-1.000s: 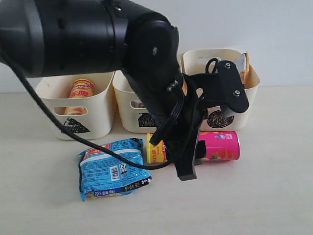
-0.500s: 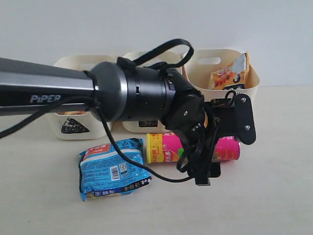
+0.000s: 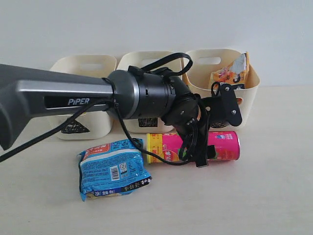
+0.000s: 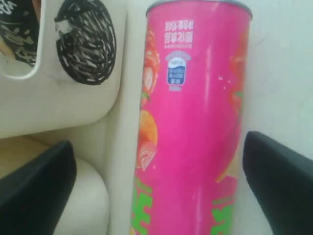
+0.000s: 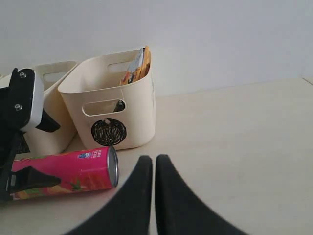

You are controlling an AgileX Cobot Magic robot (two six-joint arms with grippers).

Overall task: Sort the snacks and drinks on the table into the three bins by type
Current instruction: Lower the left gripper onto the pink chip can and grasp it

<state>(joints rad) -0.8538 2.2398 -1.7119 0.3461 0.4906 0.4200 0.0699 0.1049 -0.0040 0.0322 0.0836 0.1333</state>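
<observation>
Pale surface (image 3: pixel 274 196) under everything. Left arm (image 3: pixel 58 95) stretched across the middle, hiding much of the back row. Back row: three cream bins, namely triangle bin (image 3: pixel 61 66), middle bin (image 3: pixel 128 61), circle bin (image 3: pixel 250 93). Blue crinkly packet (image 3: pixel 112 169) flat at front left, apart from the bins. Pink chip can (image 3: pixel 222 145) on its side just in front of the middle and circle bins, close to the circle bin's wall; touching or not, cannot tell. Orange-and-black bag (image 3: pixel 227 76) standing inside the circle bin.

Step in hand, by judgement: reaching for the pink chip can, grasp not yet made. Left end effector (image 4: pixel 156 183) down over the can, fingers (image 4: pixel 281 186) spread wide either side of it, bare gaps on both sides, nothing held. Next move, likely: lower a touch, close across the can's width, lift, carry to a bin; which bin, not tellable here. Risk of rolling on contact. Right end effector (image 5: pixel 154 196) off to the side, fingers pressed together, empty.
</observation>
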